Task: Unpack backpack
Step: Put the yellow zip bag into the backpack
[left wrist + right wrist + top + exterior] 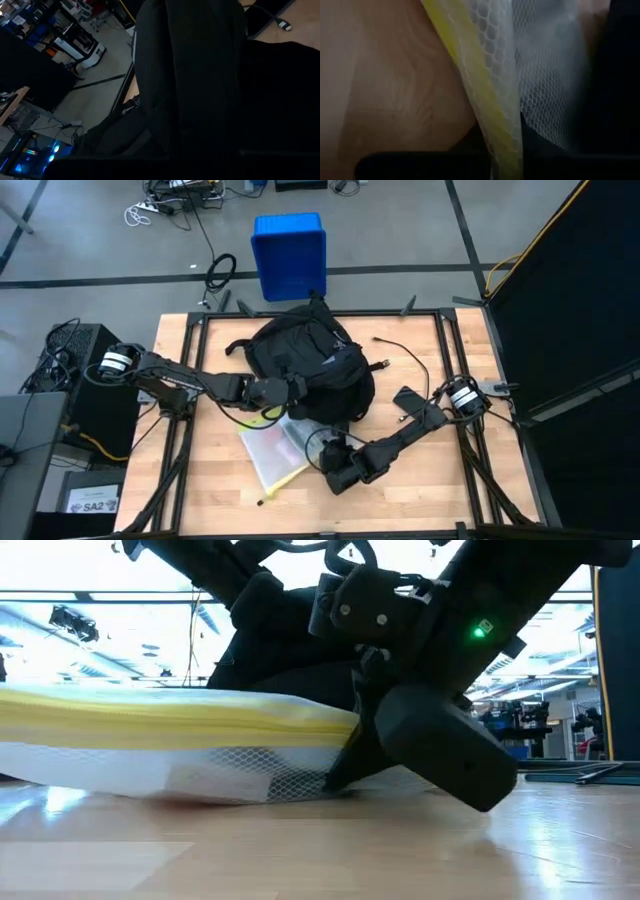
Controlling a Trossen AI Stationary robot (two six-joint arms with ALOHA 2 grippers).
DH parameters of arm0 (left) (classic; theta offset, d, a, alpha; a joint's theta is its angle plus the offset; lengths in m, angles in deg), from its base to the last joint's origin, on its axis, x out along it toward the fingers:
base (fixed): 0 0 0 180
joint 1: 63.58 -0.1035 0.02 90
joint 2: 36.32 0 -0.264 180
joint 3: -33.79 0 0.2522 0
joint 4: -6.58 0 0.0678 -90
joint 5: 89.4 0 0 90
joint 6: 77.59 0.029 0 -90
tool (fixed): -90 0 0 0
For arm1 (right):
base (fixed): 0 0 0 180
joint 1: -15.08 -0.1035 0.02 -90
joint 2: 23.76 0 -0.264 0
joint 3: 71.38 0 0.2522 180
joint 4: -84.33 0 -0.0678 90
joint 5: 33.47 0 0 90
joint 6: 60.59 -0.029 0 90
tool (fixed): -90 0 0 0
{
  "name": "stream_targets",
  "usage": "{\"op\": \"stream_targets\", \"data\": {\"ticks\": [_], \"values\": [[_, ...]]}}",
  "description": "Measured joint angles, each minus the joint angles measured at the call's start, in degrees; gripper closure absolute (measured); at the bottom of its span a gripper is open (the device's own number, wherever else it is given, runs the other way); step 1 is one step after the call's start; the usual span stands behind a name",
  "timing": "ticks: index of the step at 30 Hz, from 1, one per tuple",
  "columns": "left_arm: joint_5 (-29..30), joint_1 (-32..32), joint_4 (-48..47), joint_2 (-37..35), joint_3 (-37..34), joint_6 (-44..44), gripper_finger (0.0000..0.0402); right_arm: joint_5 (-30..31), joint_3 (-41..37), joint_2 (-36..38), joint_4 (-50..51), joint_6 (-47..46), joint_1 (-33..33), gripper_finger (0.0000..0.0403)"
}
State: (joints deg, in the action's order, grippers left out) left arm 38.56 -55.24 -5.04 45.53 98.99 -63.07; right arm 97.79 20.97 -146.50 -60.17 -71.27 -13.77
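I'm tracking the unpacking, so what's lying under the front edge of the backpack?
A clear mesh pouch with a yellow edge pokes out from under the backpack, gripped by the right gripper. Its far end is covered.

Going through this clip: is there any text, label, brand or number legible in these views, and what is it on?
"SA2": on a white label on the floor stand left of the table, high view.
Backpack: a small pale mark on the fabric, too small to read.
Blue bin: no text visible.
Mesh pouch with the yellow zip: no text visible.
Low and wrist views: nothing legible.

Left gripper (296,385) closed, arm reaching inward, right gripper (318,457) closed, low
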Motion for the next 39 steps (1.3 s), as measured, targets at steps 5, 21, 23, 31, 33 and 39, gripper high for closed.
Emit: {"op": "stream_targets", "data": {"ticks": [5,21,23,31,33,39], "values": [[1.43,-0.07,-0.3,-0.02,0.02,-0.15,0.0401,4.73,0.49,2.0,2.32,-0.01,-2.14,0.0403],[2.22,0.47,-2.02,-0.62,0.04,-1.7,0.0401,27.3,15.83,12.25,21.45,4.54,-10.85,0.0402],[2.4,0.87,-2.27,-1.19,0.04,-1.74,0.0401,29.44,18.05,12.26,24.63,6.39,-10.89,0.0402],[2.88,1.55,-3.7,-1.51,0.04,-2.66,0.0401,36.77,25.66,12.26,34.35,10.73,-8.99,0.0403],[2.88,1.55,-3.8,-1.51,0.04,-2.67,0.0401,39.15,27.71,12.26,34.4,13.76,-8.59,0.0403],[2.9,1.55,-3.82,-1.53,0.04,-2.67,0.0401,45.46,33.34,12.29,34.59,21.94,-6.58,0.0403]]}}
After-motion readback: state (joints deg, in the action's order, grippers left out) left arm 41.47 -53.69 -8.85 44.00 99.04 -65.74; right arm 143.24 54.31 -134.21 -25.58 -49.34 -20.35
